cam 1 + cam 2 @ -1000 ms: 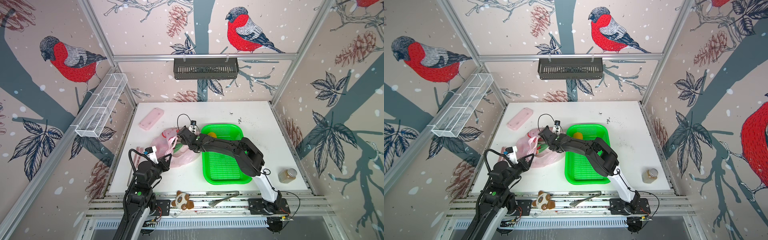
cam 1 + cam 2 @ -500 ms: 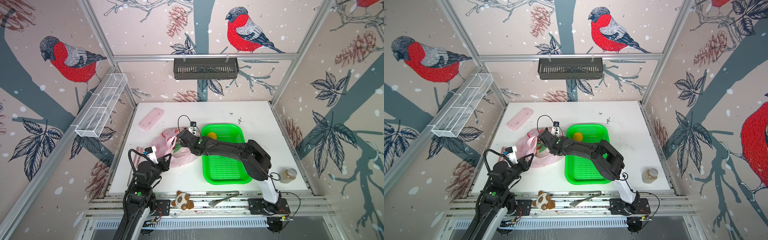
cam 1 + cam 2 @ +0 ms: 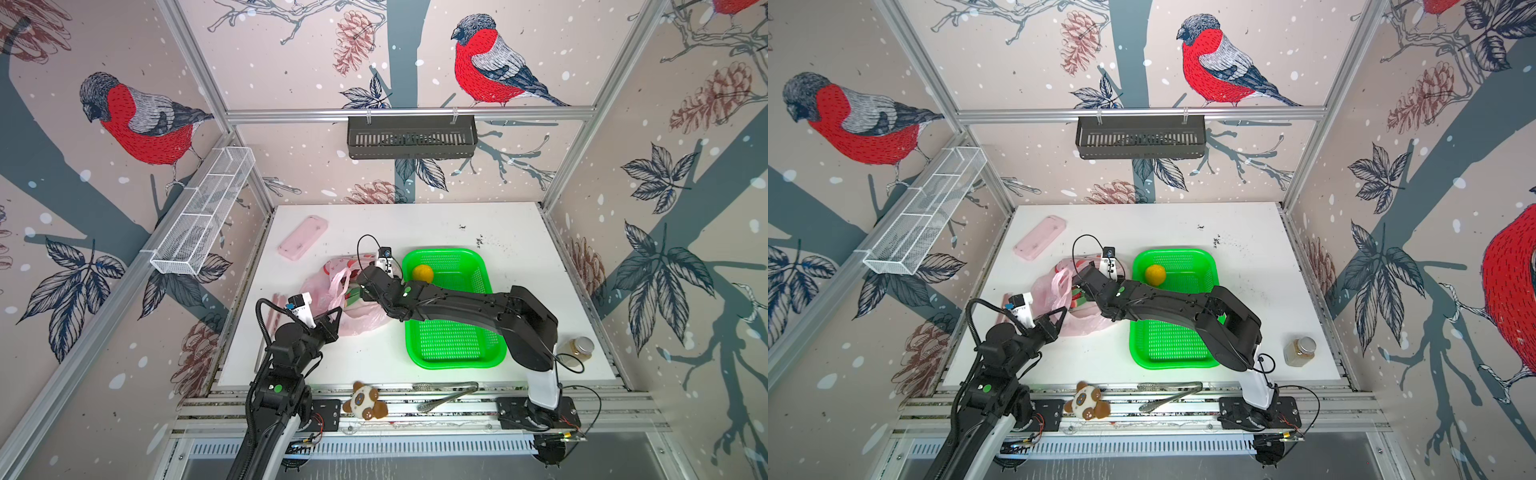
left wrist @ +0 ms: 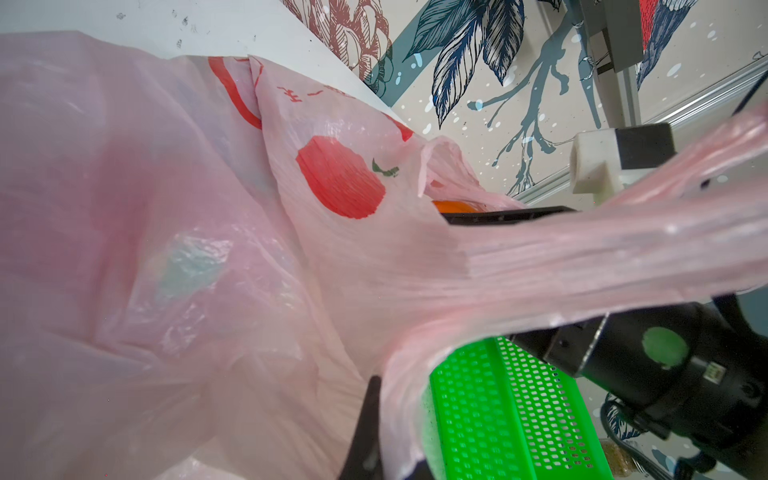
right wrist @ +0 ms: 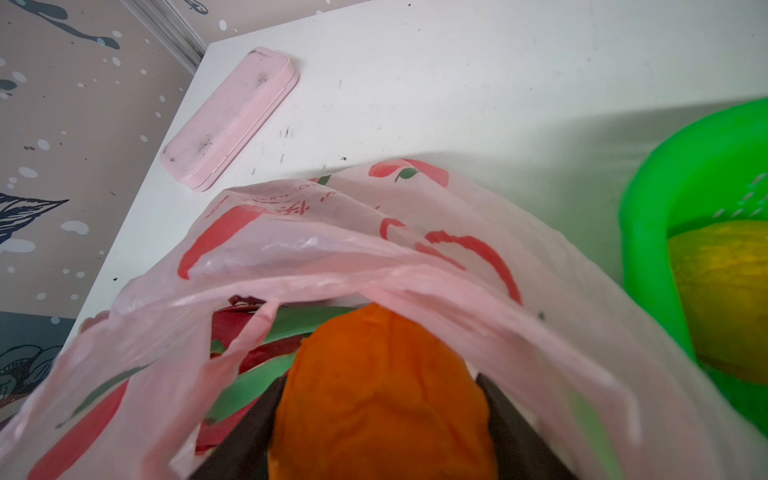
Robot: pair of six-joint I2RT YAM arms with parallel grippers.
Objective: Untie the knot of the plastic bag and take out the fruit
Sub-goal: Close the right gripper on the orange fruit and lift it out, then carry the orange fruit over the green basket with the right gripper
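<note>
Robot taking an orange ball (image 5: 374, 374) from an untied pink plastic bag (image 3: 320, 291).
Nearest, the left claw (image 3: 336, 318) is pinching the bag's handle (image 4: 582, 249) taut, left of the green basket (image 3: 453, 365). Inside the open mouth, the right claw (image 5: 382, 415) is gripping the orange ball, dragon fruit (image 5: 270, 351) lying behind it. Next, probably lifting it into the basket, beside the yellow ball (image 3: 422, 273). The bag's red lettering (image 4: 299, 93) is unreadable.
</note>
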